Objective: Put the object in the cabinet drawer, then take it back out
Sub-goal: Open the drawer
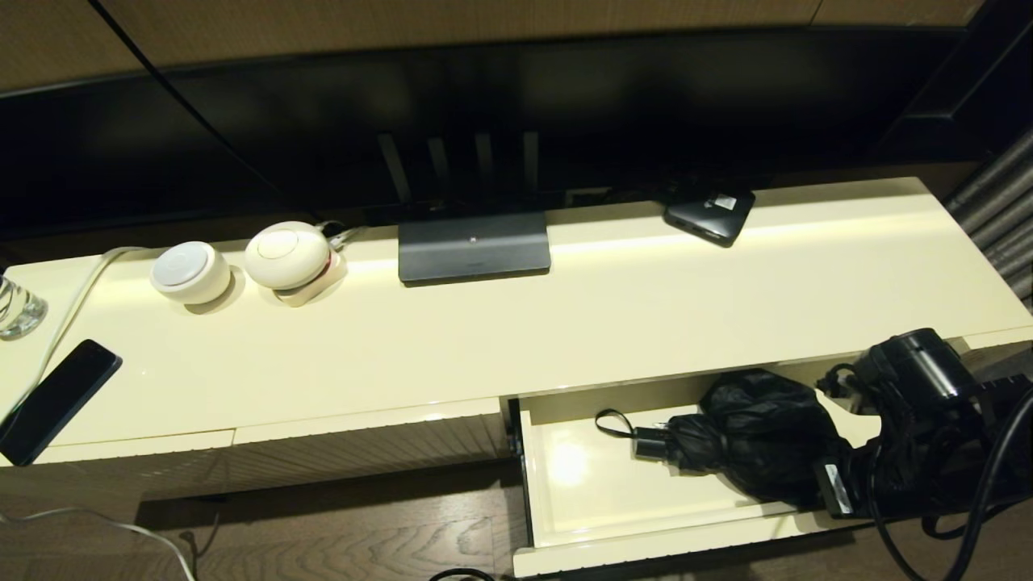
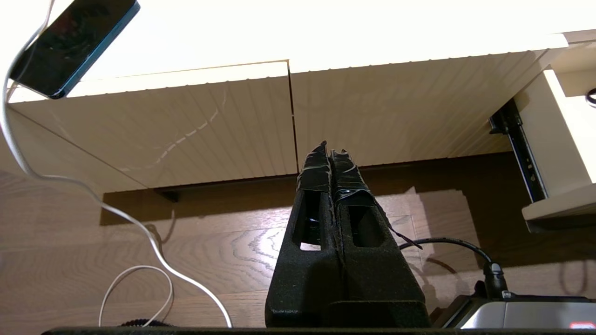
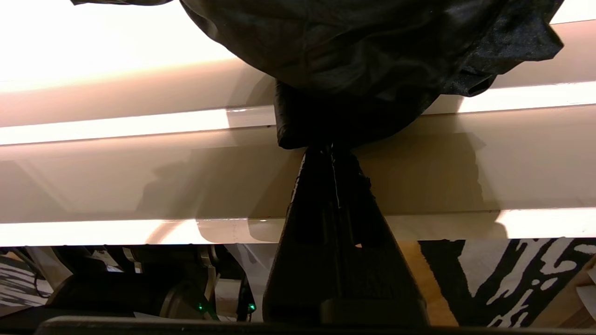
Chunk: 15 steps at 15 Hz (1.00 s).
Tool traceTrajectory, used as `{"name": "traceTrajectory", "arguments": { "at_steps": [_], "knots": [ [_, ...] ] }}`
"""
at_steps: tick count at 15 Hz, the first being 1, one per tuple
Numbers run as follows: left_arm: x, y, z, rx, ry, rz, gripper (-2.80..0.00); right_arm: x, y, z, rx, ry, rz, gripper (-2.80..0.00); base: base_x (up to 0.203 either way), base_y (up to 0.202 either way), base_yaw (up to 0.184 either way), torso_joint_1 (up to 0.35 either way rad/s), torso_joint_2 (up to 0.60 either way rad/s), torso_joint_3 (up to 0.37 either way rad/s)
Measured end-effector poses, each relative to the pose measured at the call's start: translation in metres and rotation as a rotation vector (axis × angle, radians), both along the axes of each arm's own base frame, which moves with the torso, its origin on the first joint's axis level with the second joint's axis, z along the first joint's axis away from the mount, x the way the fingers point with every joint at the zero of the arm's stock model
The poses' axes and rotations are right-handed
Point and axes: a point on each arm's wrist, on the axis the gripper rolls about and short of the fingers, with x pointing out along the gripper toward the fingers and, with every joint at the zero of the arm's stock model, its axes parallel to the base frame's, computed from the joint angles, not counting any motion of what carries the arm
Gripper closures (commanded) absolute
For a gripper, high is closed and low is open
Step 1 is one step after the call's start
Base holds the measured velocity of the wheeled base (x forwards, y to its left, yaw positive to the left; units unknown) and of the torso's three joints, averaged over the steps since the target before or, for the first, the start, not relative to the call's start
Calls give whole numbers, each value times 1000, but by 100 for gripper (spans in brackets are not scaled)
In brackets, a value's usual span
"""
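In open cabinet drawer (image 1: 581, 484), right half: umbrella (image 1: 750, 436), handle leftward. We see right gripper (image 3: 334, 151) pinching fabric at its right end, probably for lifting out. Left gripper (image 2: 331, 151) pressed together, parked near floor, left.

A long glossy cream cabinet (image 1: 565, 323) with ribbed front panels (image 2: 195, 125) stands on a brown wood-grain floor (image 1: 355, 541). A wide dark television (image 1: 484, 121) sits behind it against a tan wall (image 1: 403, 24), light glaring off the cabinet top
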Motion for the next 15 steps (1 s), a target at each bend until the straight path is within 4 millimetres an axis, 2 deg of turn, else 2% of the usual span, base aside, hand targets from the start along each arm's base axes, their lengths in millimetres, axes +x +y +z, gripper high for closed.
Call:
{"name": "traceTrajectory", "arguments": {
  "at_steps": [15],
  "knots": [
    [0, 0, 0, 0, 0, 0, 0, -32, -6, -16, -27, 70, 51, 0, 0, 0, 0, 0, 0, 0]
  ]
}}
